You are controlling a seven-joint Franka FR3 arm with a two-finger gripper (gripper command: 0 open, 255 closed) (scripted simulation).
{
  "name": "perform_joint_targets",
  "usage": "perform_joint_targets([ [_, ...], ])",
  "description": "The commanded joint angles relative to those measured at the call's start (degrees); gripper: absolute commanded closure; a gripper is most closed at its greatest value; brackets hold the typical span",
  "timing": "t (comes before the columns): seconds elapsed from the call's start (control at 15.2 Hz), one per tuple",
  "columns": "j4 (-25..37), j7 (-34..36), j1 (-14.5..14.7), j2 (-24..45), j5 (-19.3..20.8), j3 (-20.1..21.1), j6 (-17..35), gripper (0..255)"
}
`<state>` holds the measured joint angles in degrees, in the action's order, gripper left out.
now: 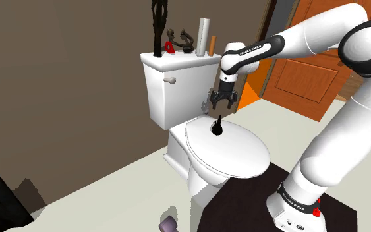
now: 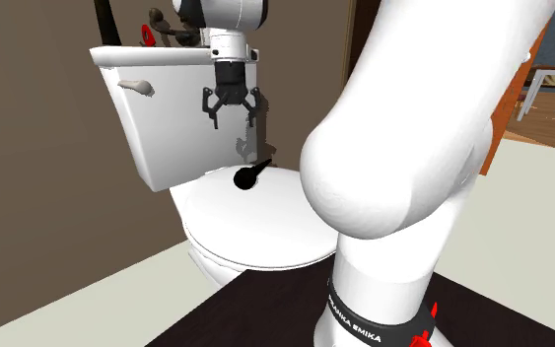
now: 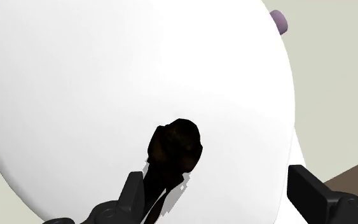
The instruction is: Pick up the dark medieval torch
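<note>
Wrist view: jaws wide, empty, abv torch point(image 3: 174, 145)

A white toilet point(image 1: 177, 142) stands against the brown wall point(image 1: 65, 79), lid point(image 1: 240, 151) down. On its tank point(image 1: 177, 95) — a tall black figure point(image 1: 159, 26), a small red piece point(image 1: 169, 47), a grey tube point(image 1: 203, 34) and an orange cylinder point(image 1: 211, 45). An orange door point(image 1: 309, 72) stands behind; a purple object point(image 1: 169, 226) lies on the floor point(image 1: 111, 191).
</note>
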<state>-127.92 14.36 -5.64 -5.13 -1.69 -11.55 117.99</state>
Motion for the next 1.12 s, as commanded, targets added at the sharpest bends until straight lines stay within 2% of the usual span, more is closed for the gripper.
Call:
perform_joint_targets([
  [0.0, 1.6, 0.3, -0.6, 4.4, -1.1, -0.8, 1.9, 0],
  [0.79, 17.3, 1.0, -6.7, 29.6, -9.4, -3.6, 5.7, 0],
  [1.06, 17.4, 0.7, -7.1, 31.7, -10.2, -3.3, 7.5, 0],
])
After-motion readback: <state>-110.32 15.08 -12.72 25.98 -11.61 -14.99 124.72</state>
